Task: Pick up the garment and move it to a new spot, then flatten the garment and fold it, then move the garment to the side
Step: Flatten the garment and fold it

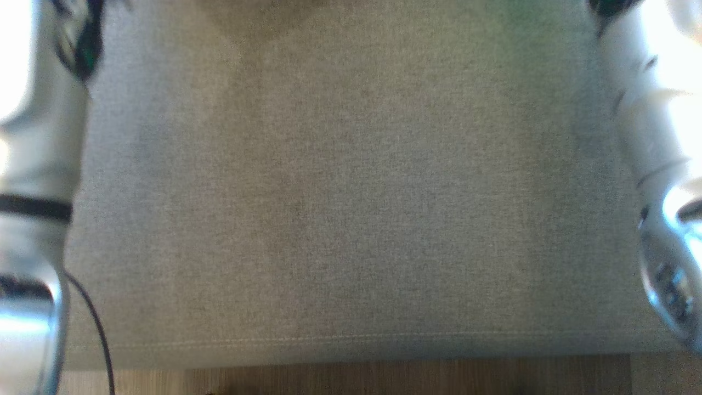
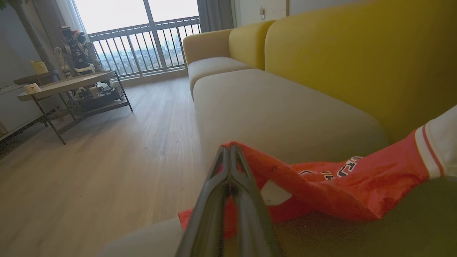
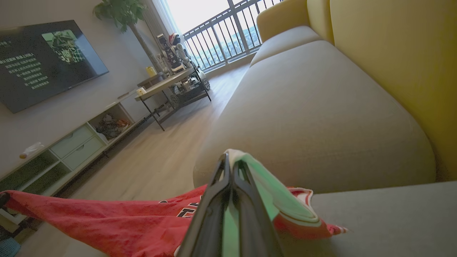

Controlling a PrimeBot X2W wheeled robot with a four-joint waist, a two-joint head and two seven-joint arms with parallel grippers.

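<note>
The garment (image 2: 339, 185) is red with black-and-white lettering and white striped trim. It hangs stretched above the grey sofa seat (image 2: 278, 114). In the left wrist view my left gripper (image 2: 230, 150) is shut on a red edge of it, and the cloth runs off to the right. My right gripper (image 3: 230, 159) is shut on a pale trimmed part of the garment (image 3: 107, 221), whose red cloth stretches to the left. The head view looks down on the seat (image 1: 351, 192), with my left forearm (image 1: 33, 164) and right forearm (image 1: 652, 137) at its sides.
The yellow backrest (image 2: 357, 57) rises behind the seat. Wooden floor (image 2: 107, 171) lies in front of the sofa. A coffee table (image 2: 64, 85) stands near the balcony railing (image 2: 142, 46). A TV (image 3: 46, 60) hangs over a low cabinet (image 3: 71, 146).
</note>
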